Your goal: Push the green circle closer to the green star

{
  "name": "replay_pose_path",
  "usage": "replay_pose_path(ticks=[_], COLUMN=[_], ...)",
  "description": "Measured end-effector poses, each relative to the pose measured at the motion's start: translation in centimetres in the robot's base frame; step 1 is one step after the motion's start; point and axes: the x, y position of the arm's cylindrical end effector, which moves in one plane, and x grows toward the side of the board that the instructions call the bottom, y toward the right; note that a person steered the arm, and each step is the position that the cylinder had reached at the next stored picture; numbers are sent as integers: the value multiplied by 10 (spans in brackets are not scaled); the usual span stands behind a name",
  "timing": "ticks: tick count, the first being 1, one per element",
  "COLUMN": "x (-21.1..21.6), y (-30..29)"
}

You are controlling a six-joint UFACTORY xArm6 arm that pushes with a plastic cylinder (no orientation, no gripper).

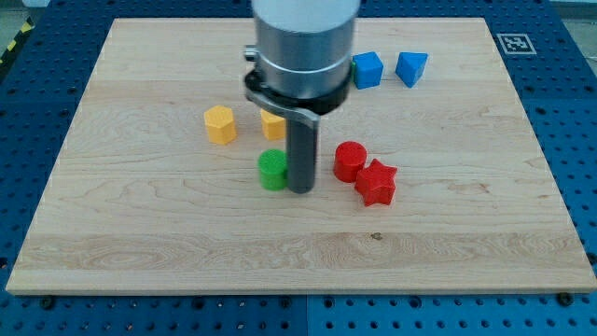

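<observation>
The wooden desk [140, 233] carries no bin, tray or other container; every block lies loose on its bare surface. Seven blocks show in all: two blue, two yellow, two red and one green. The green circle [271, 169], a short round block, sits a little left of the board's middle, and the rod's tip [301, 189] stands just beside it at its 3 o'clock, so close that touching cannot be ruled out. The arm has no hand, only the dark rod hanging from a grey cylinder [303, 42], so there is nothing on it to stand apart or close together. At 3 o'clock from the tip lies the red circle [350, 161], and the red star [377, 182] touches it at its 4 o'clock. The yellow hexagon [220, 123] lies at 10 o'clock from the green circle, apart from it. A second yellow block [272, 123] sits at 12 o'clock from the green circle, partly hidden behind the arm, so its shape cannot be made out. Two blue blocks lie near the desk's far edge at 1 o'clock from the tip: a blue cube [367, 69] and, just beside it at its 3 o'clock, a blue block [411, 67] that looks wedge-like.
</observation>
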Motion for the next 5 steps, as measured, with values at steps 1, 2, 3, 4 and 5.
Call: replay_pose_path(ticks=[1,2,3,4,5], x=[-21,-33,-34,-41,-47], y=[-30,-56,-88,-130,-161])
